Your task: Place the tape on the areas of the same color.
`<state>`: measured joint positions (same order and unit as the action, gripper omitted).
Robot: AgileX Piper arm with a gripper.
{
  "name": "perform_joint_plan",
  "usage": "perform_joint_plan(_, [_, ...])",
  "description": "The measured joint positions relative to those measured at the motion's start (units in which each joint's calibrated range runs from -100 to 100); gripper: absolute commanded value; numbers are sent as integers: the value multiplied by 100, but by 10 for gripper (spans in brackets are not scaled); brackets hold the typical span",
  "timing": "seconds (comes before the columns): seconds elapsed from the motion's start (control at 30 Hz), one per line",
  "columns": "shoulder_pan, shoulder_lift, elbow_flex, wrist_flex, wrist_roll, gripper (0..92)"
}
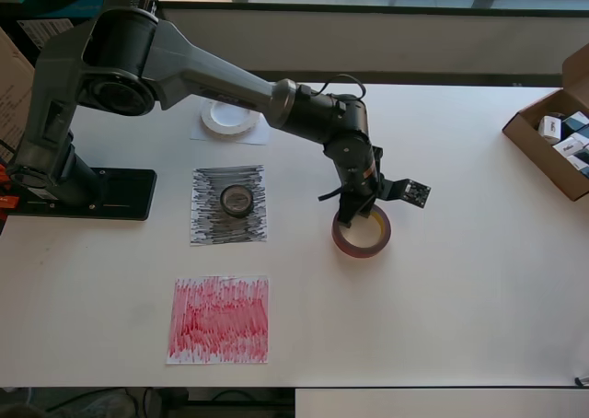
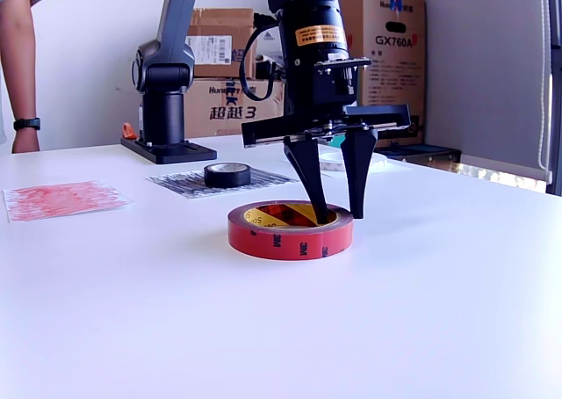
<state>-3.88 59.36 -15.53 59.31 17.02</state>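
The dark red tape roll with a yellowish core lies flat on bare table, right of the sheets in the overhead view. My gripper points straight down at it, one finger inside the core and the other outside, partly open and still closing on the roll's wall. A small black roll rests on the black scribbled sheet. On the white sheet lies the white ring. The red scribbled sheet holds nothing.
The arm's black base plate stands at the overhead view's left. An open cardboard box of small items sits at the table's right edge. In the exterior view, stacked cartons and a person's arm are behind the table.
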Motion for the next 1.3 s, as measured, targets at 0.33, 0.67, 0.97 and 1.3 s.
perform_joint_plan(0.33, [0, -26, 76, -80, 0, 0])
perform_joint_plan(0.67, [141, -265, 67, 364, -159, 0])
perform_joint_plan(0.97, [114, -1496, 848, 629, -406, 0])
perform_joint_plan(1.3, [-478, -3367, 2902, -574, -1570, 0])
